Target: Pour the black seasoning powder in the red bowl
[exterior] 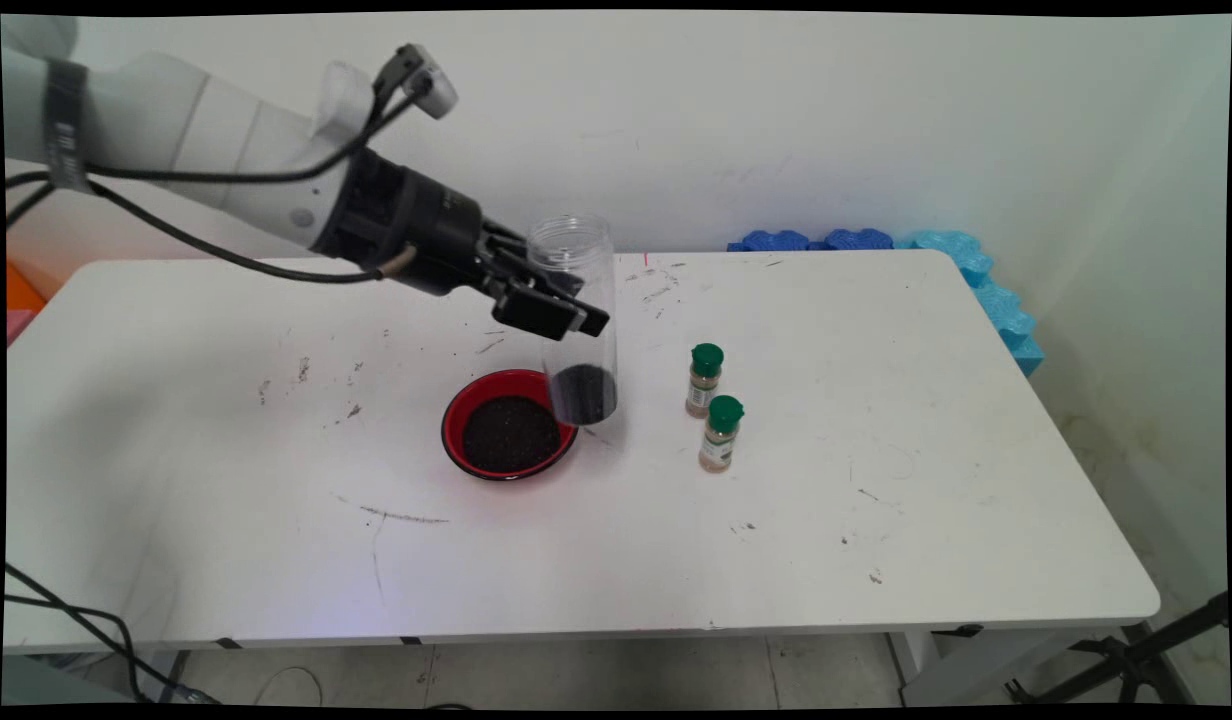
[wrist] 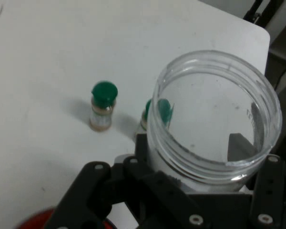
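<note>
The gripper [exterior: 566,300] is clamped around a clear plastic jar [exterior: 574,262], open-mouthed and nearly upright, with dark grounds at its bottom. The jar hangs at the right rim of the red bowl [exterior: 457,415]. Any tilt could spill grounds; two green-capped spice bottles [exterior: 705,380] stand right of the bowl.

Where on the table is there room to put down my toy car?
Bare patches: the white table right of the two green-capped spice bottles, the near strip below the red bowl, and the left end. It is crowded in the middle, where the tool holds the clear jar beside the bowl.
</note>
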You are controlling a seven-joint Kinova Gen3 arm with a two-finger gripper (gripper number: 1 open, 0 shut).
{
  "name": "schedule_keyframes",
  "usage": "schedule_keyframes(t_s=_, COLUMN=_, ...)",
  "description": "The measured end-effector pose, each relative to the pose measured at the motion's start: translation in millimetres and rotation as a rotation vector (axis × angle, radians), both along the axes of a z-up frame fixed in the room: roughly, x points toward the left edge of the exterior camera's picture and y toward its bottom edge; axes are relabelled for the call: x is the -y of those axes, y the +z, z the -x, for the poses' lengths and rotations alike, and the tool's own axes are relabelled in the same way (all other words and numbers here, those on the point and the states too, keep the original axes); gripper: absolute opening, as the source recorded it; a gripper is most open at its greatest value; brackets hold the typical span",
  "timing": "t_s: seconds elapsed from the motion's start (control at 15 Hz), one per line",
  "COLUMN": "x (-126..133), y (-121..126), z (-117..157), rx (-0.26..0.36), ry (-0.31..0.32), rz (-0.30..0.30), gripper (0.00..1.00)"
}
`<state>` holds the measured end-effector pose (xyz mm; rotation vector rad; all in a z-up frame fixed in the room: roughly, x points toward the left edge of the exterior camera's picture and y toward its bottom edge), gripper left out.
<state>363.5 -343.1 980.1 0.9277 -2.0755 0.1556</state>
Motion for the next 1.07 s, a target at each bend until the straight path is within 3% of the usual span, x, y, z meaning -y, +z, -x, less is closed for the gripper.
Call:
schedule_keyframes(t_s=0.47, x=-12.2, y=-4.2, z=-18.3, rx=-0.113, ry=0.177, rz=-0.214, gripper=0.0)
schedule_keyframes(t_s=1.07, x=-7.0, y=-16.6, z=-29.0, rx=-0.3, ry=0.369, rz=-0.428, gripper=0.0)
